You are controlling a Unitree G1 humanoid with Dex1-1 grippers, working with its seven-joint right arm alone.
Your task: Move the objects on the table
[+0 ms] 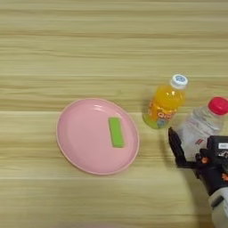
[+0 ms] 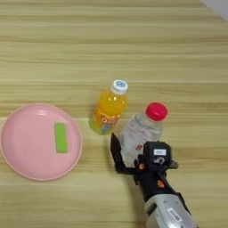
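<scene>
A clear water bottle (image 2: 141, 129) with a red cap and white label stands at the right of the table (image 2: 111, 40), its cap leaning up-right in the picture. My right gripper (image 2: 132, 150) is open around its lower part. One black finger (image 2: 116, 152) lies against the bottle's left side and the other is hidden behind the bottle. The black gripper body and silver forearm come up from the bottom edge. A flat bright-green block (image 1: 116, 132) lies on a pink plate (image 1: 80, 142), well left of the gripper.
An orange juice bottle (image 2: 107, 111) with a white cap stands just left of the water bottle, close to the black finger. The pink plate sits at the left of the table.
</scene>
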